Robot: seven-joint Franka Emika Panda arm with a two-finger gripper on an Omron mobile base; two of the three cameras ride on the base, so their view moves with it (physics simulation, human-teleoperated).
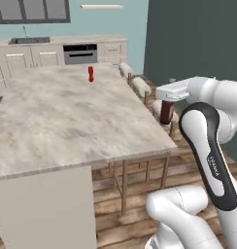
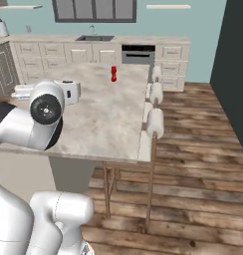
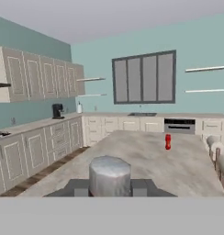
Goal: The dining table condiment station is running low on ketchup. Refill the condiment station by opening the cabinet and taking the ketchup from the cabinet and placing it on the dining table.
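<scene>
The ketchup (image 1: 166, 115) is a dark reddish-brown bottle hanging under my white hand, just off the right edge of the dining table (image 1: 67, 121). My gripper (image 1: 166, 108) is shut on it. In the hand view a grey round end of the bottle (image 3: 109, 176) sits between the fingertips of the gripper (image 3: 109, 187), with the marble top of the table (image 3: 146, 160) stretching ahead. In the right base view my own wrist partly covers the hand over the near left of the table (image 2: 108, 114). Cream wall cupboards (image 3: 40, 75) line the left wall, doors looking shut.
A tiny bright red item (image 1: 91, 73) (image 2: 113, 73) (image 3: 168, 141) stands at the table's far end. Padded stools (image 1: 140, 85) (image 2: 156, 122) line the table's right side, under the held bottle. A wall counter with an oven (image 1: 80, 53) runs behind.
</scene>
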